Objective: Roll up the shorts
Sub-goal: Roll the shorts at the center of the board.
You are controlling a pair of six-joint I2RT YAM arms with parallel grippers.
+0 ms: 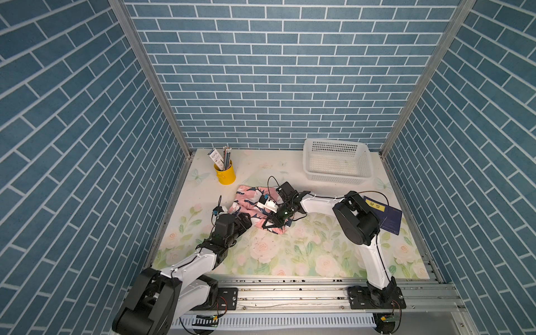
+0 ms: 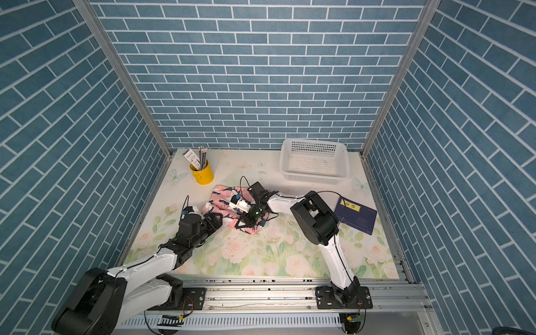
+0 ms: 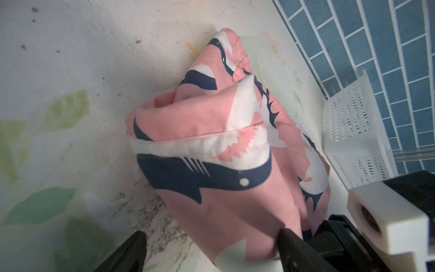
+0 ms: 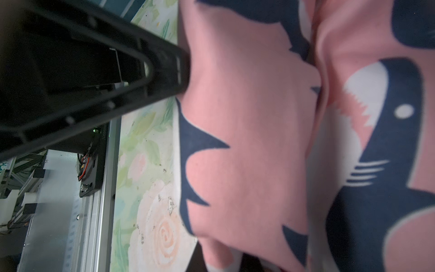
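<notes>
The shorts (image 1: pixel 249 200) are lying near the middle of the table (image 1: pixel 304 255). The pencil cup (image 1: pixel 225 174) is standing just behind them to the left, and the basket (image 1: pixel 338 179) is sitting further back on the right, at the table's rear edge. The book (image 1: pixel 390 217) is lying at the right edge, well apart from the shorts. The left gripper (image 1: pixel 245 222) is sitting at the shorts' near left corner, and the right gripper (image 1: pixel 272 226) is sitting on their near right end, touching the cloth.
</notes>
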